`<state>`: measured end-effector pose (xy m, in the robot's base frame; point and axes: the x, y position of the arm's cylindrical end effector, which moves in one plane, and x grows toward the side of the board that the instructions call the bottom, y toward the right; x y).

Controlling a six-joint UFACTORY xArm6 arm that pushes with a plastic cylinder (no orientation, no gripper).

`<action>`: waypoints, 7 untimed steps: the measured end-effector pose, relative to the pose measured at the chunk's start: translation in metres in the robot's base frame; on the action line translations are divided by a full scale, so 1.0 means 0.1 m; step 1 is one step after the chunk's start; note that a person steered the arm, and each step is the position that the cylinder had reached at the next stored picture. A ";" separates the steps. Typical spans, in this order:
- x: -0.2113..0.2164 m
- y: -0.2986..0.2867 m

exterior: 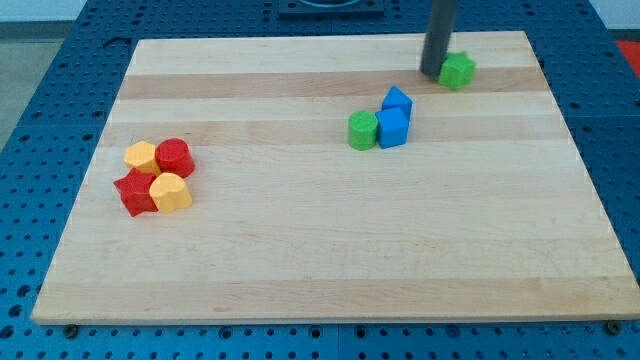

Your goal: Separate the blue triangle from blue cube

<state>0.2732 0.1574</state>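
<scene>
Board: wooden board (330, 250) lying on a blue perforated table (40, 60); all blocks sit on the board.
Rod: dark, upright, entering from the view's top.
My tip: my tip (431, 73) rests on the board near its top edge, right of centre.
Claw: none fitted; the arm ends in the bare rod, so nothing spreads, presses together or pinches.
Tip to blocks: just left of the green star (458, 70), touching it or nearly so; contact cannot be confirmed. Well apart from both blue blocks, which lie below and to the left of it.
Blue triangle: blue triangle (397, 102) sits just above centre of the board, on the view's right half; its shape is hard to make out from this angle.
Blue cube: blue cube (393, 128) directly below the triangle and touching it.
Green cylinder: green cylinder (363, 130) just left of the cube, touching it.
Far cluster: at the view's left, four blocks packed together. Yellow hexagon (141, 156) top left, red cylinder (175, 157) top right, red star (134, 192) bottom left, yellow heart bottom right.
Task state: triangle and cube not separated.
</scene>
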 end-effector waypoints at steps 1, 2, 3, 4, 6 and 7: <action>0.00 0.20; 0.00 -0.21; 0.05 -0.99; 0.48 -1.45; 0.91 -1.16; 0.77 -0.82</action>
<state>0.3506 0.0749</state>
